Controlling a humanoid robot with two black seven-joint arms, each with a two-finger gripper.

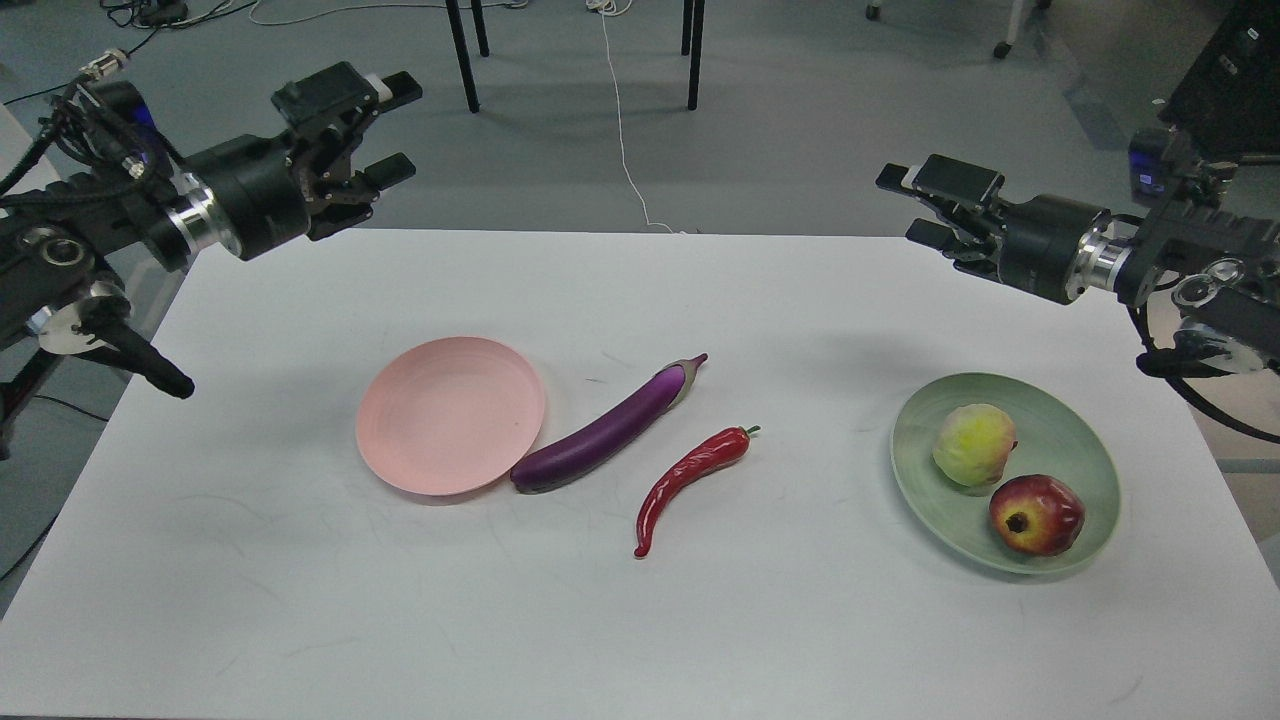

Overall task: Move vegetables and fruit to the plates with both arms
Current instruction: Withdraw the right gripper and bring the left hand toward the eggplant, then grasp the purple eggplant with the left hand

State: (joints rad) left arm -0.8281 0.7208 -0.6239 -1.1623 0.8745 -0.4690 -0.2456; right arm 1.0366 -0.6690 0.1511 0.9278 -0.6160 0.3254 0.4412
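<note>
The purple eggplant lies on the table, its thick end touching the pink plate, which holds nothing. The red chili pepper lies just right of the eggplant. The green plate at the right holds the yellow-green fruit and the dark red fruit. My left gripper is open and empty, held high over the table's back left corner. My right gripper is open and empty, held high above the back right of the table, well clear of the green plate.
The white table has rounded corners. Beyond its far edge are black chair legs, a white cable on the grey floor and a dark cabinet at the top right.
</note>
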